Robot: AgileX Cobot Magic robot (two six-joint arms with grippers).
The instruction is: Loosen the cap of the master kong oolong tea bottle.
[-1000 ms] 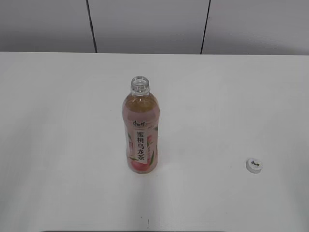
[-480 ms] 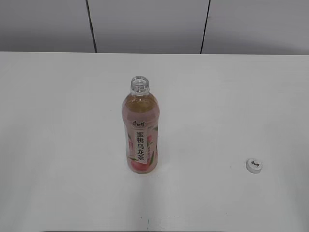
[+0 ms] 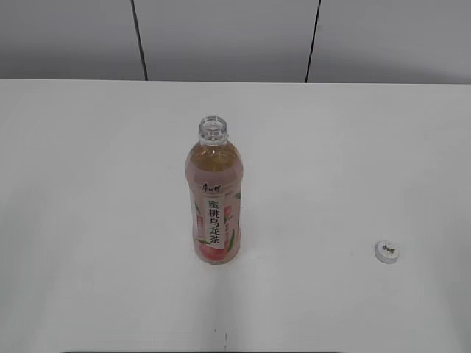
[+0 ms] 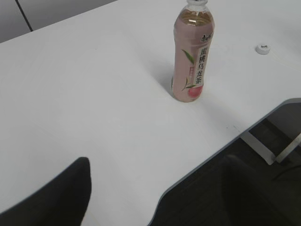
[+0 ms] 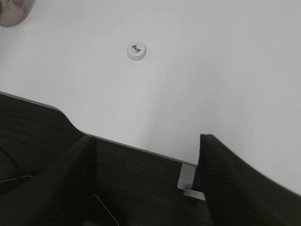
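The master kong oolong tea bottle (image 3: 215, 213) stands upright in the middle of the white table (image 3: 88, 184), its neck open with no cap on it. The white cap (image 3: 387, 251) lies flat on the table to the bottle's right, near the front edge. Neither gripper shows in the exterior view. In the left wrist view the bottle (image 4: 193, 56) and cap (image 4: 263, 48) are far off; my left gripper (image 4: 155, 193) is open and empty at the table's front edge. In the right wrist view the cap (image 5: 136, 50) lies ahead of my open, empty right gripper (image 5: 146, 174); the bottle's base (image 5: 11, 12) shows at top left.
The table's front edge has a curved cut-out (image 4: 188, 183) with dark floor below it. A grey wall with dark seams (image 3: 140, 37) stands behind the table.
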